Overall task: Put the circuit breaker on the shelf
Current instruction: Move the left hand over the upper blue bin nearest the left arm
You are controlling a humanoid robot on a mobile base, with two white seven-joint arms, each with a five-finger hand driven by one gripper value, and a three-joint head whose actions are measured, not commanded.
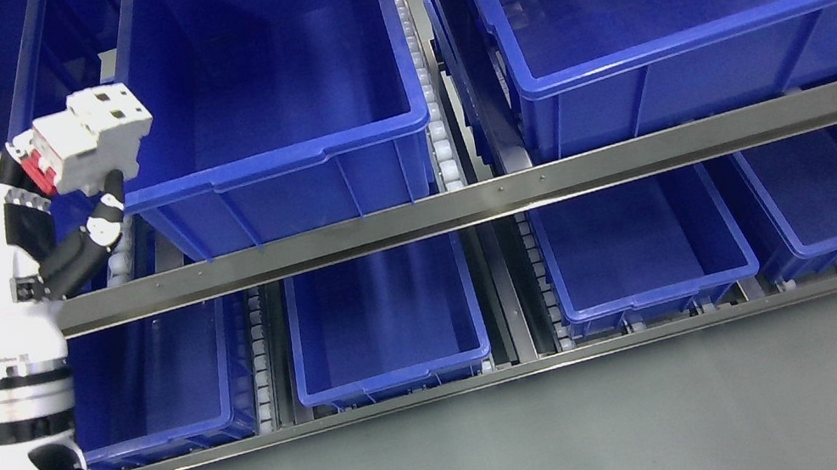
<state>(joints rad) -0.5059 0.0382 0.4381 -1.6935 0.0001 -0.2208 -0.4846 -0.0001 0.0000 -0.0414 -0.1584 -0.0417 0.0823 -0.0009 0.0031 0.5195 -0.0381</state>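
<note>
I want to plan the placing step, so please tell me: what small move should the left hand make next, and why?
Probably a short move to the right and forward, so the breaker comes over the open upper bin. The left hand grips the breaker at the bin's near left corner, about over its rim, so letting go now might drop it outside. The bin looks empty.

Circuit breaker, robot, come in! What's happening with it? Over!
Left hand shut on circuit breaker, raised at upper blue bin corner. Not yet placed. Nothing blocking.
</note>
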